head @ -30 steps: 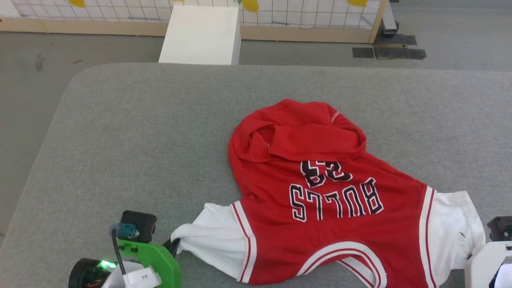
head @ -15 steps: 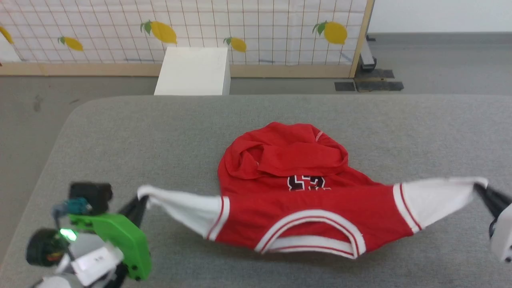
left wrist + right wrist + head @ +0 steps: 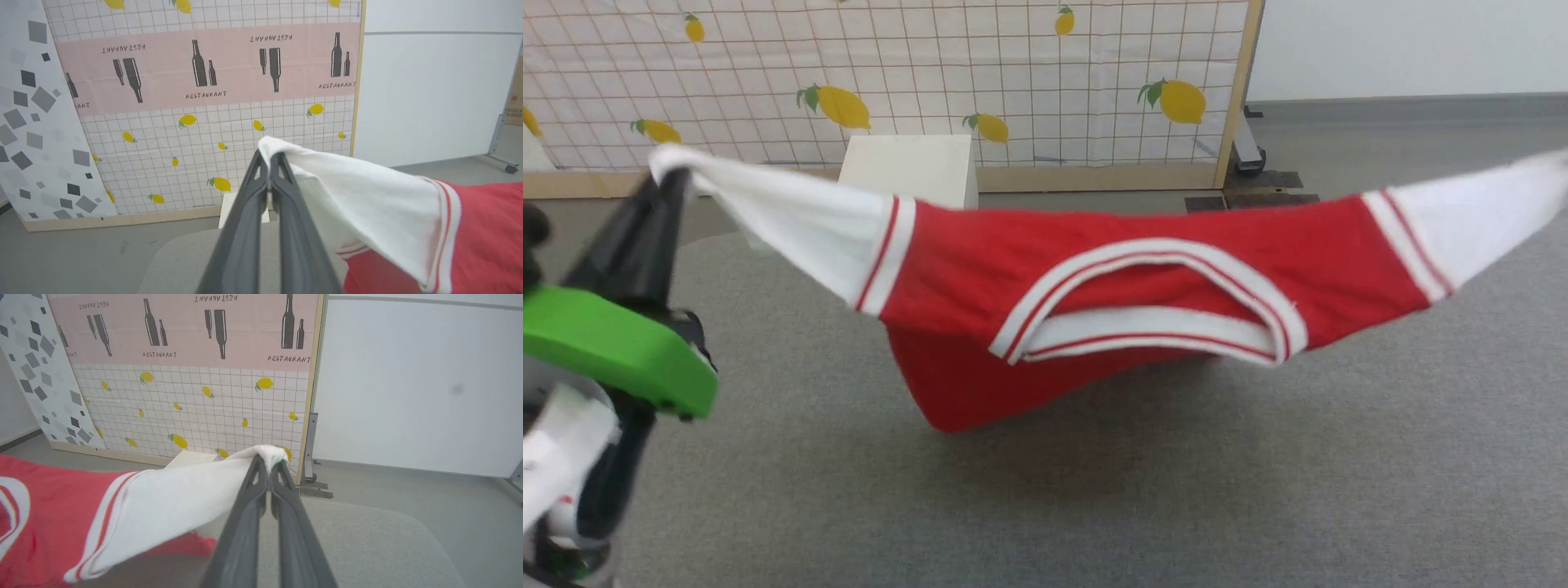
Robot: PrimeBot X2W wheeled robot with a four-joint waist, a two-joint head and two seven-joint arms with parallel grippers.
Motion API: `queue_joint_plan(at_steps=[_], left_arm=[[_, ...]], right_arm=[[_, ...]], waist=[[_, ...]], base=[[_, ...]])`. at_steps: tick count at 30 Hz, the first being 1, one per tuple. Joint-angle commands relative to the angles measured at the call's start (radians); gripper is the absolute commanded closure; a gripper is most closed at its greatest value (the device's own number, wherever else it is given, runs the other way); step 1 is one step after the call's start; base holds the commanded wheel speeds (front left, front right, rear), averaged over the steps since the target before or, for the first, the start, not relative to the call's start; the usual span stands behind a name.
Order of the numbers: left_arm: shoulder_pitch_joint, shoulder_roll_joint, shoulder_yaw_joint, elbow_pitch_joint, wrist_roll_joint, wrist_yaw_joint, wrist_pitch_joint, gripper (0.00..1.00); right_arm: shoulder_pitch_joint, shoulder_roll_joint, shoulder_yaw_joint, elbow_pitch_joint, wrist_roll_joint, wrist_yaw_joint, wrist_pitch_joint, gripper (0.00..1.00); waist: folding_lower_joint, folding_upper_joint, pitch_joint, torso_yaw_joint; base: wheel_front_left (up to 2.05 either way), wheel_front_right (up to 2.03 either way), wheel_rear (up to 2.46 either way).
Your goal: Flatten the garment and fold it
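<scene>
Shirt [image 3: 1094,269] is held in the air above the worktop [image 3: 1258,490], stretched between both arms by its sleeve ends. The left claw [image 3: 668,184] is clamped on the tip of the left sleeve [image 3: 792,220]. The right sleeve [image 3: 1478,212] runs out to the frame edge. The collar [image 3: 1152,302] faces the head camera and the red body sags below it. Whether the lowest fold touches the worktop cannot be told.

Step in hand, as judged: spreading the shirt before laying it flat.

Recommendations:
- Keep both claws level and the pull even. The two sides sit about level now; a tilt would lay the shirt skewed.
- Lower the far hanging edge onto the worktop first, then draw back so the body unrolls without creasing.
- Do not add tension. Each grip is on a small pinch of thin cloth and could slip.

Views compared: the head view gives the full span, the sag and the collar, which neither wrist view shows whole. The left wrist view shows the grip itself, with fingers [image 3: 282,171] pressed together and a small tuft of white cuff poking past the tips. The right wrist view shows the right claw [image 3: 267,461] likewise clamped on the right cuff, with worktop beneath and the red body off to one side.
</scene>
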Motion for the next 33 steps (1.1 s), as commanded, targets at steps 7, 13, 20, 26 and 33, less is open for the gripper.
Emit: queue_joint_plan(at_steps=[7,13,20,26,33], left_arm=[[-0.209,0.061,0.030,-0.001,0.001,-0.003,0.019,1.00],[-0.415,0.108,-0.016,0.139,0.014,-0.054,0.038,1.00],[-0.695,0.141,-0.062,0.343,0.048,-0.113,0.002,1.00],[-0.953,0.141,-0.105,0.543,0.083,-0.148,-0.084,1.00],[-1.184,0.077,-0.145,0.784,0.114,-0.158,-0.236,1.00]], right_arm=[[-0.247,-0.070,0.006,0.011,-0.045,-0.002,-0.030,1.00],[-0.464,-0.099,0.068,0.117,-0.066,-0.002,-0.057,1.00],[-0.732,-0.131,0.142,0.286,-0.107,-0.002,-0.121,1.00],[-0.990,-0.147,0.231,0.456,-0.166,-0.002,-0.203,1.00],[-1.224,-0.118,0.326,0.675,-0.246,-0.002,-0.308,1.00]], waist=[[0.0000,0.0000,0.063,-0.003],[0.0000,0.0000,0.167,-0.007],[0.0000,0.0000,0.365,-0.021],[0.0000,0.0000,0.508,-0.029],[0.0000,0.0000,0.609,-0.033]], base=[[0.00,0.00,0.00],[0.00,0.00,0.00],[0.00,0.00,0.00],[0.00,0.00,0.00],[0.00,0.00,0.00]])
